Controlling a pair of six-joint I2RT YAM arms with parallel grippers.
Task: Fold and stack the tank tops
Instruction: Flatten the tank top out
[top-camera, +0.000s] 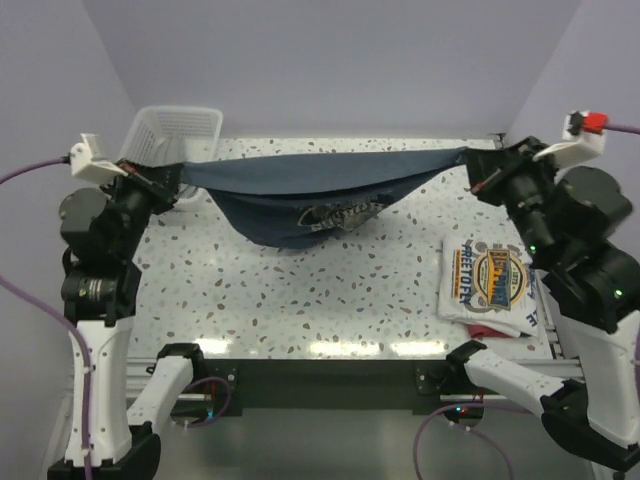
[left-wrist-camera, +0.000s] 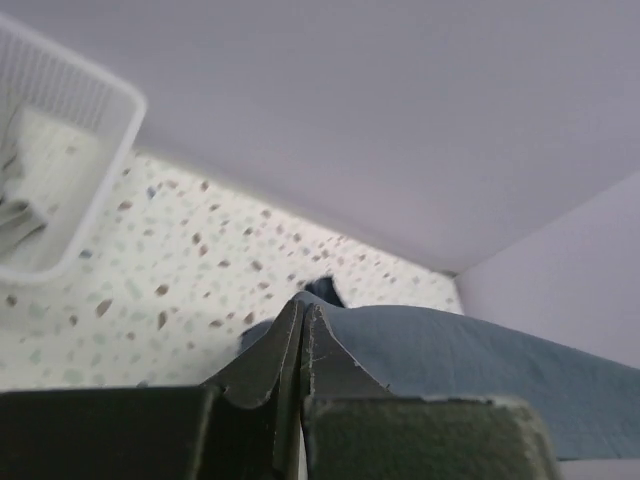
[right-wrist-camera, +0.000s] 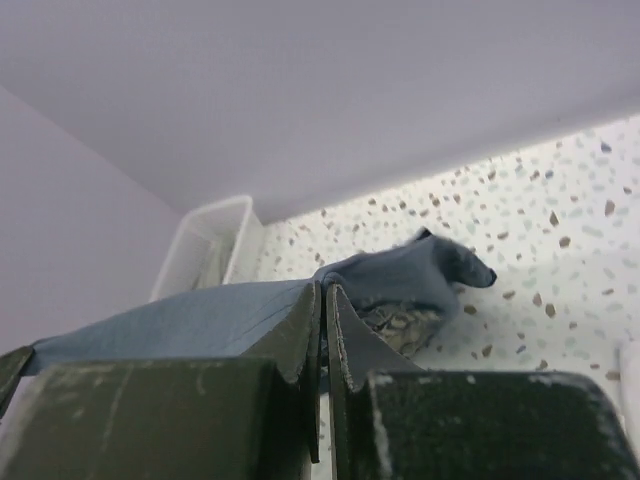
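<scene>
**Top external view.** Containers: one white mesh basket (top-camera: 172, 135), standing on the far left corner of the speckled table (top-camera: 300, 300). Its contents cannot be made out from here.

Tank tops: three.
- The slate-blue tank top (top-camera: 300, 185) hangs stretched in a line that starts just beside the basket's front wall and runs away to the right of it. Its middle sags toward the tabletop, with white print showing at the lowest fold.
- The white tank top (top-camera: 490, 285) lies folded flat on a red one, round blue-orange graphic up, well apart from the basket, to its right and nearer the arm bases.

Grippers: two.
- The left gripper (top-camera: 180, 178) pinches the cloth end just beside the basket.
- The right gripper (top-camera: 470, 165) pinches the opposite end, far from the basket.

**Left wrist view.** The left gripper (left-wrist-camera: 303, 315) has its fingers pressed together on an edge of the slate-blue tank top (left-wrist-camera: 470, 360), which spreads away from the basket (left-wrist-camera: 60, 130). Grey shapes show inside the basket; what they are cannot be told.

**Right wrist view.** The right gripper (right-wrist-camera: 324, 295) is clamped on the slate-blue tank top (right-wrist-camera: 200, 320). The cloth runs toward the basket (right-wrist-camera: 215, 240), which stands at the far end.
</scene>
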